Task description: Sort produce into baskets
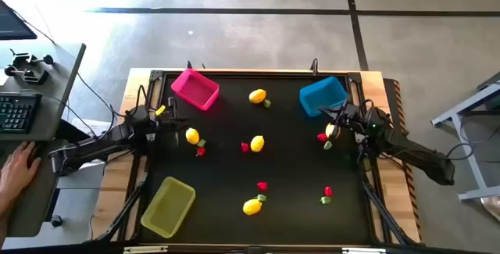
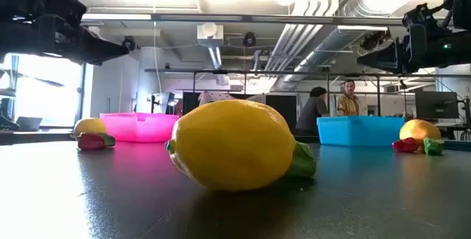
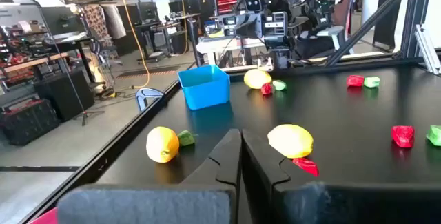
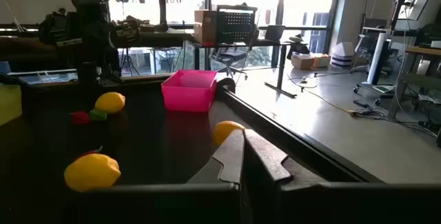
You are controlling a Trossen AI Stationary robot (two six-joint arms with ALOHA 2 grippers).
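The high view looked straight down on the whole black table. The low view sat at tabletop level, very close to one lemon. Each wrist view faced across the table; all views shared the pink basket or blue basket.

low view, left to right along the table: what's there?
Yellow lemon with a red piece in front of it → pink basket → big close-up lemon → blue basket → red piece → far lemon → green piece.
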